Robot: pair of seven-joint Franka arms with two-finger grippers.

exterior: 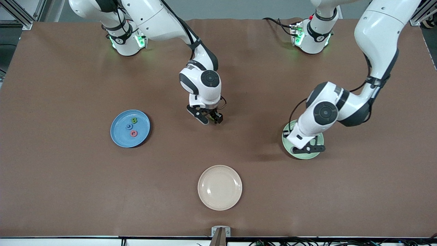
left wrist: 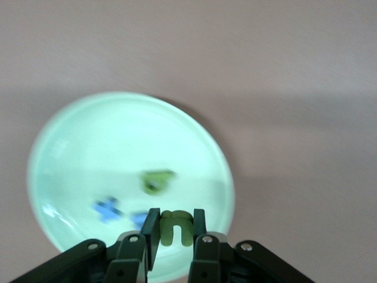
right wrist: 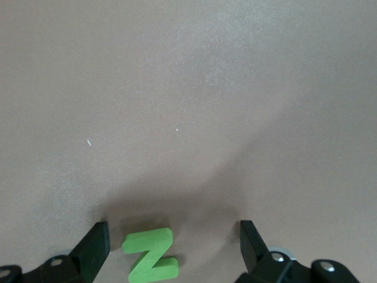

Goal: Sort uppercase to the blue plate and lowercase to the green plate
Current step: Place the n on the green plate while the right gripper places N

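Note:
My left gripper is shut on a green u-like lowercase letter and hangs over the green plate. On that plate lie a blue x, a blue m partly hidden by a finger, and a green 9-like letter. My right gripper is open and low over the middle of the table, its jaws on either side of a green uppercase N lying flat on the mat. The blue plate holds a green B, a blue G and a red Q.
A cream plate with nothing on it sits nearer the front camera than both grippers. The green plate is toward the left arm's end of the brown mat, the blue plate toward the right arm's end.

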